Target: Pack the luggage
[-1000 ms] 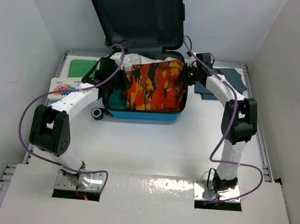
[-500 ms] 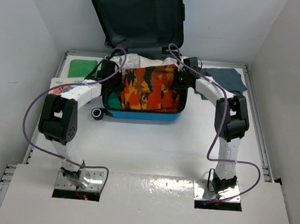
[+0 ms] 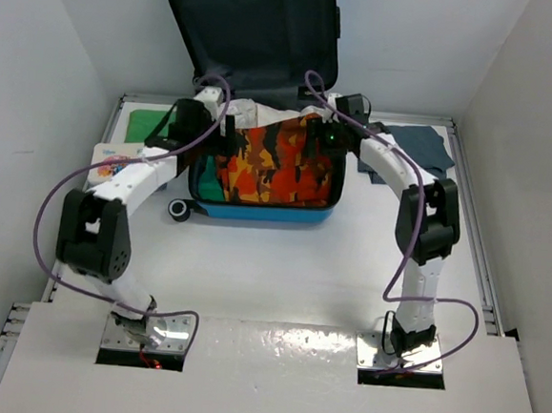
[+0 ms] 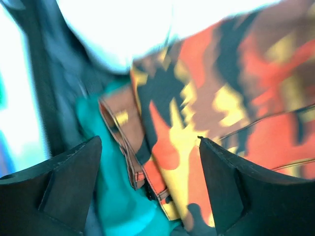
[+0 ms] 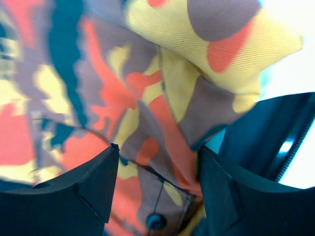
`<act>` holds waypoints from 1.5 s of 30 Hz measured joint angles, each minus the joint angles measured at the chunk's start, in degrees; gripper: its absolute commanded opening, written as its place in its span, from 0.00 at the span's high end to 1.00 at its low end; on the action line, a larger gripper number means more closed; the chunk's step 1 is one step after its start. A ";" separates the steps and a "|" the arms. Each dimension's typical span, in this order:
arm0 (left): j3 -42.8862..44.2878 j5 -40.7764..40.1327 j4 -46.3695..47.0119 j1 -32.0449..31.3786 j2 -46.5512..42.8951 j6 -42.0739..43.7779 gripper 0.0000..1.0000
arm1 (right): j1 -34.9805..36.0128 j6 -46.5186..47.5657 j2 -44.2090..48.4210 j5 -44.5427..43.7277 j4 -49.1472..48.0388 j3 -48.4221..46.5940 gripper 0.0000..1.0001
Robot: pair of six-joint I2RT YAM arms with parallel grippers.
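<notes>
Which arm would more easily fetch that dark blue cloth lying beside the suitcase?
Probably the right: the right gripper hovers at the right edge of the luggage, beside the dark blue cloth; the left gripper sits on the other side.

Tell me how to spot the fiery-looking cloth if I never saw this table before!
Find the big blue luggage lying open at the back of the table, its dark lid raised. The fiery cloth lies on top inside it. It alone has orange, red, yellow and black blotches; the teal cloth and white cloth beside it are plain.
</notes>
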State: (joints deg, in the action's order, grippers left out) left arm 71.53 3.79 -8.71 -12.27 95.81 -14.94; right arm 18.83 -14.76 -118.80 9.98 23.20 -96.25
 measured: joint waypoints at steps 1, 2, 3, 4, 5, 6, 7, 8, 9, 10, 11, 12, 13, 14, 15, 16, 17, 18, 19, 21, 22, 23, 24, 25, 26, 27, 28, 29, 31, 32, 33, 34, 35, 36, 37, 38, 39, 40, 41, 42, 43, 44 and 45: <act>0.04 0.00 0.70 0.00 -2.12 0.83 0.20 | -0.24 0.13 0.72 0.79 0.39 -0.61 0.37; 0.33 0.00 1.22 0.00 -4.15 1.31 0.22 | -0.55 0.35 1.99 1.46 0.57 -1.14 0.46; 1.38 -0.02 1.49 0.00 -6.01 2.16 0.26 | -0.81 0.87 3.34 2.19 0.55 -1.42 0.55; 3.19 0.00 1.73 0.00 -7.21 2.75 0.31 | -0.94 1.55 4.96 2.80 0.02 -1.57 0.62; 4.92 0.09 2.25 0.00 -7.74 3.23 0.43 | -1.16 1.99 6.54 3.28 -0.96 -1.57 0.68; 6.86 0.44 2.93 0.04 -7.98 3.58 0.49 | -1.40 2.36 8.17 3.72 -2.05 -1.57 0.78; 8.66 1.09 3.80 0.11 -7.96 4.15 0.57 | -1.51 2.95 9.70 4.00 -3.52 -1.57 0.81; 9.70 1.70 4.52 0.17 -7.85 4.28 0.60 | -1.55 3.26 10.62 4.24 -4.79 -1.62 0.85; 10.43 2.49 5.07 0.26 -7.61 4.37 0.63 | -1.53 3.39 11.23 4.50 -6.01 -1.70 0.85; 10.78 3.26 5.51 0.26 -7.10 4.31 0.65 | -1.46 3.54 11.43 4.96 -7.37 -1.86 0.85; 11.10 3.98 5.79 0.26 -6.32 4.20 0.65 | -1.44 3.63 11.28 5.20 -8.41 -1.88 0.85; 11.26 4.57 6.25 0.04 -5.03 4.02 0.67 | -1.44 3.65 10.62 5.42 -9.44 -1.88 0.85; 11.26 5.05 6.34 -0.20 -3.48 3.74 0.67 | -1.44 3.67 9.51 5.60 -10.51 -1.88 0.85; 11.23 5.33 6.40 -0.39 -2.19 3.45 0.67 | -1.44 3.65 8.33 5.64 -11.30 -1.88 0.85; 11.23 5.62 6.49 -0.59 -0.17 2.73 0.68 | -1.42 3.61 6.45 5.66 -12.31 -1.88 0.85; 11.17 5.88 6.47 -0.83 1.53 2.14 0.68 | -1.40 3.61 4.61 5.64 -12.76 -1.95 0.85; 11.13 6.25 6.47 -1.03 3.58 1.36 0.69 | -1.40 3.52 2.14 5.62 -12.87 -2.45 0.85; 11.13 6.58 6.47 -1.27 5.70 0.48 0.70 | -1.38 3.39 -0.44 5.46 -13.05 -2.89 0.85; 11.10 6.86 6.29 -1.31 7.61 -0.46 0.70 | -1.29 3.17 -3.28 5.20 -12.61 -3.41 0.85; 11.13 7.50 5.01 -1.31 11.47 -2.40 0.70 | -1.14 2.95 -8.31 4.83 -11.52 -4.70 0.85; 11.13 7.61 4.37 -1.31 12.96 -3.23 0.70 | -1.11 2.75 -10.32 4.48 -11.08 -5.20 0.85; 11.13 7.65 3.39 -1.31 14.62 -4.09 0.70 | -1.14 2.54 -11.72 4.35 -10.97 -5.49 0.83; 11.13 7.82 2.54 -1.27 16.02 -4.92 0.70 | -1.16 2.32 -12.20 4.37 -11.17 -5.60 0.83; 11.13 8.28 1.46 -1.18 17.25 -5.79 0.67 | -1.16 2.34 -12.04 4.37 -11.08 -5.62 0.83; 11.13 8.55 1.05 -1.07 18.38 -6.23 0.64 | -1.14 2.49 -11.58 4.15 -10.86 -5.55 0.82; 11.13 9.01 1.05 -0.96 18.82 -6.75 0.61 | -1.14 2.58 -11.21 3.96 -10.67 -5.31 0.79; 11.13 9.73 1.11 -0.76 18.93 -7.23 0.57 | -1.09 2.75 -10.69 3.89 -10.45 -4.70 0.78; 11.13 10.36 1.09 -0.63 18.78 -7.63 0.53 | -1.05 2.82 -10.16 3.91 -10.25 -4.15 0.76; 11.13 11.72 0.98 -0.50 18.12 -7.80 0.36 | -1.07 2.89 -8.87 4.00 -9.57 -2.93 0.68; 11.13 12.35 0.74 -0.48 17.53 -7.87 0.27 | -1.09 2.99 -8.02 4.13 -8.79 -2.58 0.61; 11.13 12.76 0.31 -0.48 16.87 -7.52 0.24 | -1.11 3.17 -7.23 4.46 -7.41 -2.56 0.58; 11.13 13.14 -0.04 -0.48 16.11 -7.52 0.23 | -1.11 3.21 -6.32 4.61 -6.58 -2.56 0.55; 11.13 13.22 -0.59 -0.48 14.95 -7.28 0.21 | -1.11 3.26 -5.01 5.07 -5.03 -2.56 0.53; 11.13 13.25 -1.33 -0.48 13.49 -6.64 0.21 | -1.11 3.21 -3.74 5.40 -3.78 -2.56 0.50; 11.13 13.16 -1.77 -0.48 11.76 -6.21 0.21 | -1.11 3.19 -2.14 5.77 -2.71 -2.58 0.49; 11.19 12.96 -1.97 -0.48 9.99 -5.75 0.21 | -1.14 3.15 -0.55 5.99 -1.92 -2.73 0.49; 11.26 12.68 -2.12 -0.48 7.87 -5.18 0.20 | -1.18 3.19 1.01 6.19 -1.46 -2.91 0.47; 11.30 12.22 -2.21 -0.48 5.64 -4.63 0.20 | -1.36 3.08 2.86 6.19 -1.40 -3.15 0.46; 11.45 11.63 -2.32 -0.48 3.30 -4.11 0.20 | -1.42 3.06 4.59 5.62 -1.46 -3.34 0.46; 11.74 11.04 -2.29 -0.48 0.87 -3.48 0.20 | -1.62 3.04 6.43 5.03 -1.68 -3.41 0.43; 12.15 10.51 -2.29 -0.48 -1.25 -2.99 0.20 | -2.03 3.02 8.41 4.37 -1.77 -3.41 0.43; 12.48 9.77 -2.14 -0.48 -3.32 -2.34 0.20 | -2.51 3.15 10.03 3.02 -1.95 -3.41 0.43; 12.76 8.90 -1.99 -0.48 -5.46 -1.81 0.19 | -3.19 3.45 11.58 0.87 -2.25 -3.41 0.41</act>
State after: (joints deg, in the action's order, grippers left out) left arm 84.29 12.69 -10.70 -12.75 90.35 -16.75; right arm 15.64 -11.31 -107.22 10.85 20.95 -99.66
